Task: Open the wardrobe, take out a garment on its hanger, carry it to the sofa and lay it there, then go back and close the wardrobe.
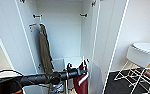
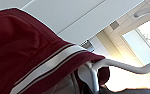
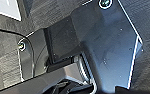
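Head view showing the wardrobe (image 1: 63, 30) standing open across the centre and upper part of the frame, white interior exposed, right door (image 1: 108, 37) swung outward. Hanging inside at centre left: a long olive-brown garment (image 1: 45, 52), drooping from the rail area down toward the lower shelf. Extending in from the lower left of the frame: the left arm (image 1: 41, 78), dark and roughly horizontal, ending at the left gripper (image 1: 77, 72) near the bottom centre. Hanging just below and beside that gripper: the garment (image 1: 81, 81), maroon with a white stripe, positioned at bottom centre in front of the wardrobe opening. Finger state of the left gripper: cannot tell from this view. Standing at the right edge: a white chair (image 1: 138, 62) with a wire base, beside a round white table (image 1: 147, 47). Left wrist view presenting the maroon fabric close up, striped collar (image 2: 48, 65) crossing the lower centre, draped over a white hanger (image 2: 121, 66) running toward the right edge. Right wrist view displaying dark carpet (image 3: 146, 22); right gripper fingers indiscernible.
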Robot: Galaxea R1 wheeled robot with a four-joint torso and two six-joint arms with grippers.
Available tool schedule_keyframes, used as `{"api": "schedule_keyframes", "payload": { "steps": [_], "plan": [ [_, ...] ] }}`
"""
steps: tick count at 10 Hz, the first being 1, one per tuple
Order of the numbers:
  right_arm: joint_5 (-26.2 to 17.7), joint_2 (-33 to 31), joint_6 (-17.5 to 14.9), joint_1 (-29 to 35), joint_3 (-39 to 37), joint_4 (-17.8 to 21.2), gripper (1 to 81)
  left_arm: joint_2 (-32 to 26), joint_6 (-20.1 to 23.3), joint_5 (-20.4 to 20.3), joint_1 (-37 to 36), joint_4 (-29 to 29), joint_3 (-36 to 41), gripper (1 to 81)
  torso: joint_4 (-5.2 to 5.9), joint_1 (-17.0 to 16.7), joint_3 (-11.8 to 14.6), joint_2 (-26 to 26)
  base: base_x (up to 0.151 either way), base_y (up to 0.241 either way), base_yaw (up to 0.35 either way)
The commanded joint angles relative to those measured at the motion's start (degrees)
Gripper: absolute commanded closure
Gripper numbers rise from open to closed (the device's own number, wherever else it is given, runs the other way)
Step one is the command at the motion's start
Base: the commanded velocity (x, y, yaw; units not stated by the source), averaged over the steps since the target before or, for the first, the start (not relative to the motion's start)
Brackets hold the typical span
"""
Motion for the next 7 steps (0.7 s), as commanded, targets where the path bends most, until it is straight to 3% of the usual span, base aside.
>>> {"api": "schedule_keyframes", "payload": {
  "steps": [1,7],
  "plan": [
    [-3.0,0.3,-0.1,2.5,0.4,0.1,1.0,-2.0,1.1,-6.4,-7.0,5.7,4.3,81.1,0.0,0.0,0.0,0.0,0.0,0.0,0.0],
    [-2.3,0.0,0.0,2.9,0.4,0.2,1.0,-4.3,1.0,-5.6,-2.2,9.1,5.3,81.1,0.0,0.0,0.0,0.0,0.0,0.0,0.0]
  ]
}}
